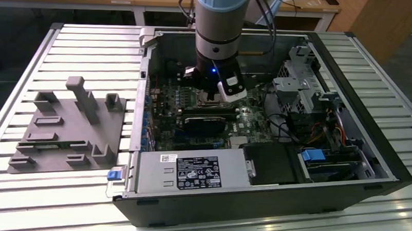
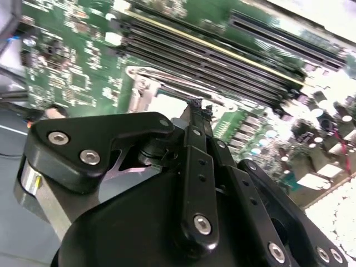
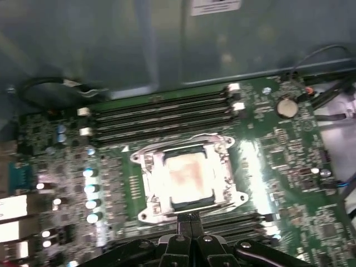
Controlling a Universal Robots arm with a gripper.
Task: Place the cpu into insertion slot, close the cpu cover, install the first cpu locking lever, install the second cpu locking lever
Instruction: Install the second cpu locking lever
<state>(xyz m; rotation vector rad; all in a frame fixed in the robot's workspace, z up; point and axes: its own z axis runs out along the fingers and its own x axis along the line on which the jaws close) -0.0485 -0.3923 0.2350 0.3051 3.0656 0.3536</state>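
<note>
Since the cpu [image 3: 188, 177] already lies in the insertion slot [image 3: 146, 179] with the cpu cover [image 3: 225, 167] framing it, the gripper [image 3: 191, 217] hangs empty at the socket's edge, its 2 fingertips [image 2: 194, 105] pressed together, probably to work a locking lever.

Print is seen on a white-and-black label [image 1: 198, 173] on the grey power supply box [image 1: 156, 170] in the exterior view; no word or number can be made out. A white sticker [image 3: 216, 6] is noted in the first wrist view, unreadable.
</note>
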